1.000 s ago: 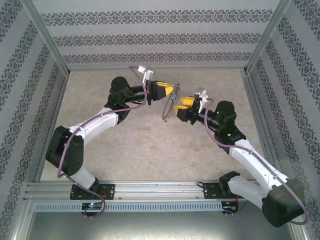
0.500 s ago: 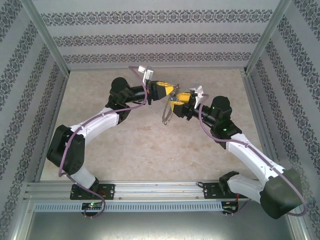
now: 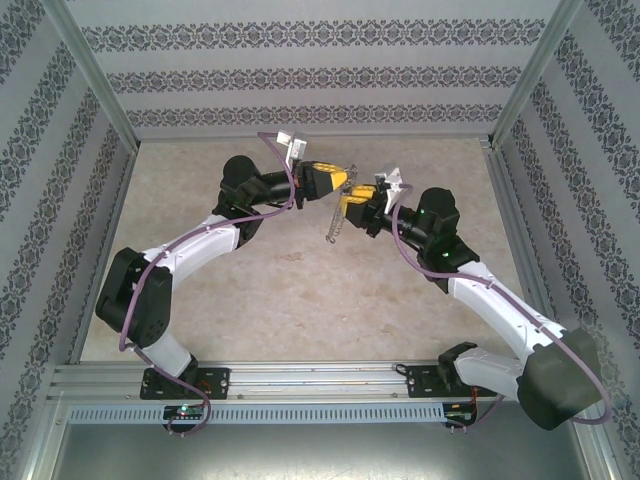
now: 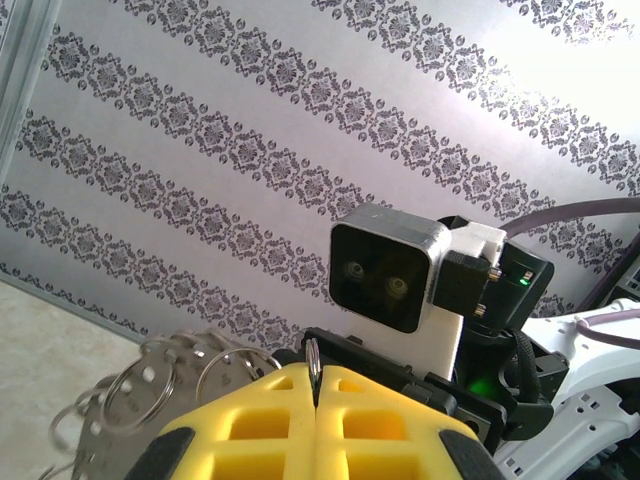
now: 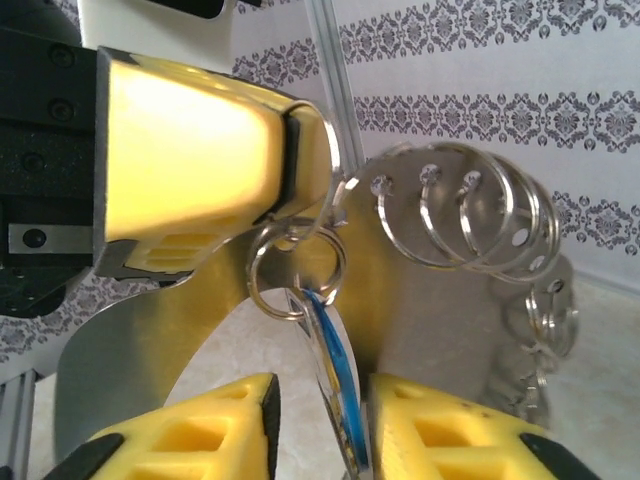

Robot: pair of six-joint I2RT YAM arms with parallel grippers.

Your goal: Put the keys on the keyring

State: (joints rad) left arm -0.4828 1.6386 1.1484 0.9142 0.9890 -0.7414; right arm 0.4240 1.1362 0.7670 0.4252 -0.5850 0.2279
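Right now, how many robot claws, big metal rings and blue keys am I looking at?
Claws: 2, the left gripper and the right gripper
Big metal rings: 1, the keyring
Keys: 1, the blue key
Total: 4

Yellow jaws, a silvery keyring (image 5: pixel 410 285), a blue-headed key (image 5: pixel 338 385), pale walls (image 3: pixel 300 70) striped with dark floral bands.
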